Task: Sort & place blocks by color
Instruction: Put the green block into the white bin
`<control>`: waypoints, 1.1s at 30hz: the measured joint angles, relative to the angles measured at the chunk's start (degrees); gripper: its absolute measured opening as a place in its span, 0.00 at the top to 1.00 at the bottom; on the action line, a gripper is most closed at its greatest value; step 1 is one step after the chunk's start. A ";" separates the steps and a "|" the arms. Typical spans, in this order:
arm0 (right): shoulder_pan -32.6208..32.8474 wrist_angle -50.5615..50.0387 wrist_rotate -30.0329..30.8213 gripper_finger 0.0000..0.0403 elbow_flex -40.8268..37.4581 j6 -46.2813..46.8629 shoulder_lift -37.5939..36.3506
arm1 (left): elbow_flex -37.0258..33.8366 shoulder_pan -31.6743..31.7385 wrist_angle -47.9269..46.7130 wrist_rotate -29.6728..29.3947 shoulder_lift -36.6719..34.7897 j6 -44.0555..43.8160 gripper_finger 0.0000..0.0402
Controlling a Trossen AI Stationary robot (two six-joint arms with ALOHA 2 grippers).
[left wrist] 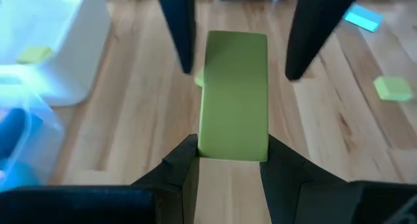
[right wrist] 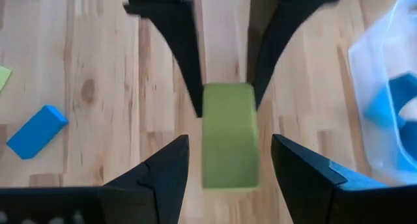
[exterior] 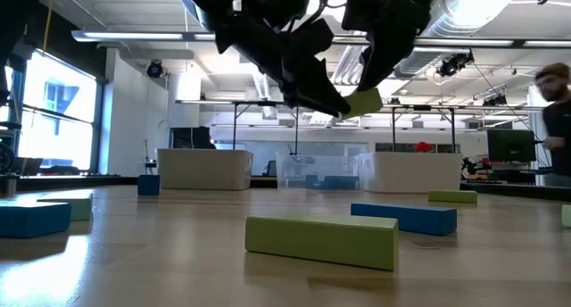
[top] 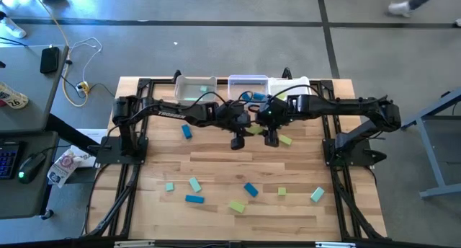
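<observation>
- I see the left gripper [left wrist: 225,160] pinching one end of a yellow-green bar [left wrist: 233,97], raised above the table [top: 216,169] centre.
- Right gripper [right wrist: 225,160] spread around the bar's other end.

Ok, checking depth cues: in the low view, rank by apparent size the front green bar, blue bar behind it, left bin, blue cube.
Largest: green bar
Then left bin and blue bar, which look alike
Smallest: blue cube
Nearness enlarges the bars.

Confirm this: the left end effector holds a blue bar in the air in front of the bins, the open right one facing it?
Not quite: the bar is yellow-green, as the left wrist view shows. The left end effector does hold it in the air in front of the bins, with the open right end effector facing it.
</observation>
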 joint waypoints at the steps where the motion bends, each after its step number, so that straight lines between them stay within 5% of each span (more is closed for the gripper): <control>1: 0.00 -0.40 0.23 0.49 0.00 0.04 0.00 | 0.49 -0.10 -0.01 -0.57 0.01 0.09 0.74; 10: 0.00 -1.18 3.44 0.51 0.00 1.37 0.00 | 2.84 -0.62 -0.06 -1.15 0.03 1.20 0.74; 17: 0.06 -1.56 3.31 0.74 0.00 2.00 0.00 | 2.85 -0.56 -0.28 -0.96 0.03 1.35 0.72; 26: 0.04 -2.02 6.10 0.74 0.00 5.68 0.00 | 2.87 -0.40 -0.54 -2.51 0.03 1.21 0.62; 33: -0.25 -8.39 14.31 0.74 0.00 12.81 -0.02 | 2.87 0.12 -5.37 -4.78 0.03 2.52 0.50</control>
